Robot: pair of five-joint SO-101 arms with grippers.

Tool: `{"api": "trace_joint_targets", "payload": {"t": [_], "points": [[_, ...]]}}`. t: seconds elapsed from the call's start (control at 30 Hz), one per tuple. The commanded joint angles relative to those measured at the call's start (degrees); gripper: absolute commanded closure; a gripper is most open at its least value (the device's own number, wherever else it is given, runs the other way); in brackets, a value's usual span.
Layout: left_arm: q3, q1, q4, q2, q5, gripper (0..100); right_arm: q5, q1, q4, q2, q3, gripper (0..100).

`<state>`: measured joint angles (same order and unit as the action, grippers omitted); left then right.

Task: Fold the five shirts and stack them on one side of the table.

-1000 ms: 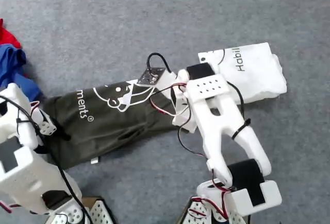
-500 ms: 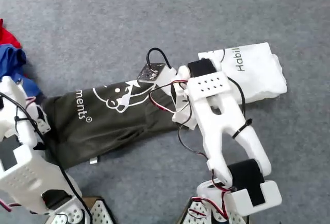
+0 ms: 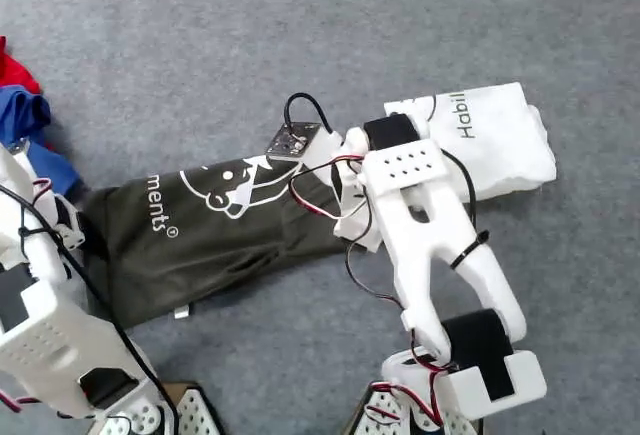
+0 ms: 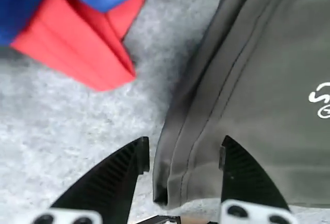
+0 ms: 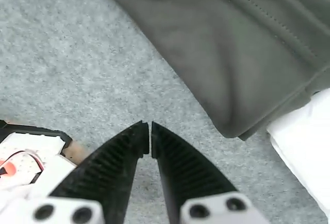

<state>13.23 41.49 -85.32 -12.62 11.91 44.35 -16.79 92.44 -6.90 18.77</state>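
Fabric first: the dark shirt (image 3: 215, 220) lies as a long, narrow band across the middle of the table (image 3: 300, 45), running from about 8 o'clock up toward 2 o'clock, printed side up. Its 2 o'clock end touches the white shirt (image 3: 500, 140), which already sits as a neat folded packet on that side. At the 9 o'clock edge the blue shirt (image 3: 30, 125) and the red shirt (image 3: 12, 70) are bunched together, not yet folded; a fifth shirt I cannot make out.

The left gripper (image 4: 184, 147) is partly open, its jaws straddling the hem at the dark shirt's 8 o'clock end without pinching it. Over the last second it has slid back from on top of that end toward 9 o'clock, so it now sits at the very edge of the cloth. The right gripper (image 5: 149, 128) has its jaws pressed together and holds nothing; it hovers over bare table just beside the dark shirt's other end, and has barely moved, only nudging slightly toward 12 o'clock.

Judging from this, the lengthwise fold is done and the left side is lining up to seize the hem for the crosswise fold toward the white packet.
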Motion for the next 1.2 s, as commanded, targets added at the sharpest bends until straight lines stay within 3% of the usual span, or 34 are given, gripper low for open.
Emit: {"api": "trace_joint_targets", "payload": {"t": [0.0, 0.23, 0.57, 0.73, 0.97, 1.17], "points": [[1.8, -1.54, 1.67, 0.44, 0.44, 76, 0.62, 0.62, 0.26, -2.68, -2.42, 98.0], [5.85, -2.68, 5.27, 0.35, -2.99, 76, 0.7, 0.62, 0.18, -2.68, -2.42, 97.9], [10.77, -3.03, 11.16, 0.35, -4.4, 89, 0.7, 0.62, 0.18, -2.77, -2.51, 98.0], [10.51, -4.7, 10.73, 0.35, -4.22, 97, 0.62, 0.62, 0.26, -2.77, -2.59, 98.0], [9.45, -8.66, 8.79, 1.93, -4.22, 97, 0.26, 0.7, 1.41, -2.77, -9.63, 98.0], [5.67, -12.97, 3.34, 12.57, -4.31, 97, 0.18, 1.05, 1.41, -2.77, -23.08, 98.0]]}}
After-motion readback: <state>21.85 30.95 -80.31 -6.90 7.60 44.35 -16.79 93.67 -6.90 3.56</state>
